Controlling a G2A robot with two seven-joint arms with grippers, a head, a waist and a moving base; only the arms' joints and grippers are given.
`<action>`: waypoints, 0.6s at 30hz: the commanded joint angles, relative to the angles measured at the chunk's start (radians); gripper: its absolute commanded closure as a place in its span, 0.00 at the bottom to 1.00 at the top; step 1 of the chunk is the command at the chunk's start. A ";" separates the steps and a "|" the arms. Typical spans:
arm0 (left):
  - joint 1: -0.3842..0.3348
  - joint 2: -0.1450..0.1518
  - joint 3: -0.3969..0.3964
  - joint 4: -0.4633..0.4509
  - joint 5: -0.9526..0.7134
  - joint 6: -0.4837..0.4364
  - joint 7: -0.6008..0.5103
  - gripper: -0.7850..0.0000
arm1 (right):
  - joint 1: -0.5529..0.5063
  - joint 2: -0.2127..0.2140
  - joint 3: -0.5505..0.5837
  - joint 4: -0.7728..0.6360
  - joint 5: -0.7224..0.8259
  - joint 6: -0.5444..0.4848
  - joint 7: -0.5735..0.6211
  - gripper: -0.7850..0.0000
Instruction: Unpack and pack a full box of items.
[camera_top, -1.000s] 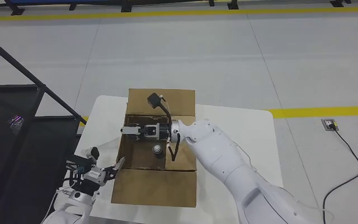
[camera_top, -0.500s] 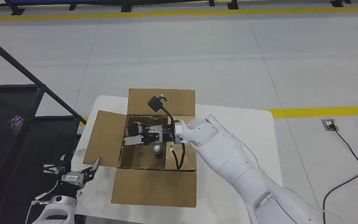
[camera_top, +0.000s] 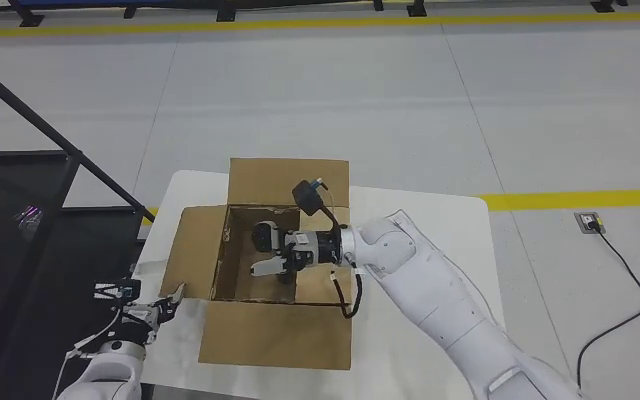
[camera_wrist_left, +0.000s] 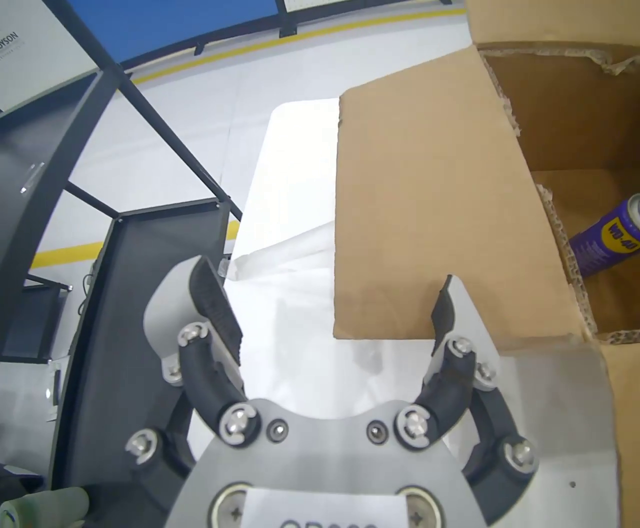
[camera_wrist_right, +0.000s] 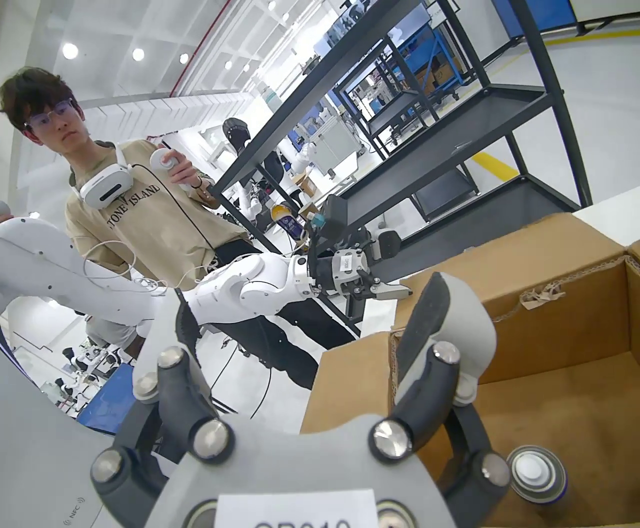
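Open cardboard box (camera_top: 190, 250) sits mid-frame in the top view on the tabletop (camera_top: 450, 215). Inside, 1 blue spray can (camera_wrist_left: 602, 240) is cut off at the picture's edge, its base hidden by the wall. It seems upright, cap toward the right gripper (camera_top: 260, 254), which is spread wide and empty. The left gripper (camera_wrist_left: 324, 272), also wide, hovers lower left.

We see a white table (camera_top: 430, 230) standing on a grey floor (camera_top: 400, 100). One open cardboard box (camera_top: 275, 335) rests on its left half, flaps spread.
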 joint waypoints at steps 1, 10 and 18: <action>0.014 0.000 -0.020 -0.023 -0.015 -0.004 0.015 0.00 | 0.000 0.000 0.000 0.000 0.000 0.000 0.000 0.00; 0.081 -0.002 -0.117 -0.169 -0.080 -0.043 0.053 0.00 | -0.065 0.024 0.043 -0.060 -0.079 -0.026 -0.060 0.00; 0.119 0.000 -0.137 -0.324 -0.198 -0.226 0.019 0.00 | -0.185 0.088 0.183 -0.208 -0.182 -0.045 -0.097 0.00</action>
